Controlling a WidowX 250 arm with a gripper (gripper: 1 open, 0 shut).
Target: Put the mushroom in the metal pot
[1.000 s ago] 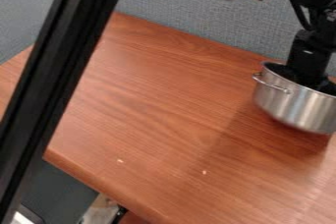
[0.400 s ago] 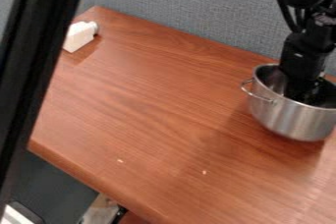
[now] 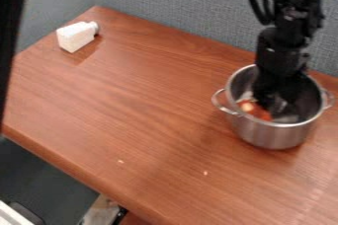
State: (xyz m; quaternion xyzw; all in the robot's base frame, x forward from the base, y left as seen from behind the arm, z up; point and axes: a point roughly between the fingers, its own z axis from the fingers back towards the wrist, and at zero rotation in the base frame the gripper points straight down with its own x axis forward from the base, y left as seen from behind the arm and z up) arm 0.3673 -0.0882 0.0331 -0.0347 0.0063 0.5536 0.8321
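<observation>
I've just spread the gripper (image 3: 274, 99) wide, holding nothing, inside the pot (image 3: 264, 130), and the mushroom (image 3: 250, 105) now lies in it — task looks done.

The end effector (image 3: 274, 99) reaches down into the metal pot (image 3: 271, 130), where the mushroom (image 3: 250, 105) lies.

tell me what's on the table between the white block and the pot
Nothing: in the camera view only bare wood tabletop lies between the white block and the pot.
</observation>
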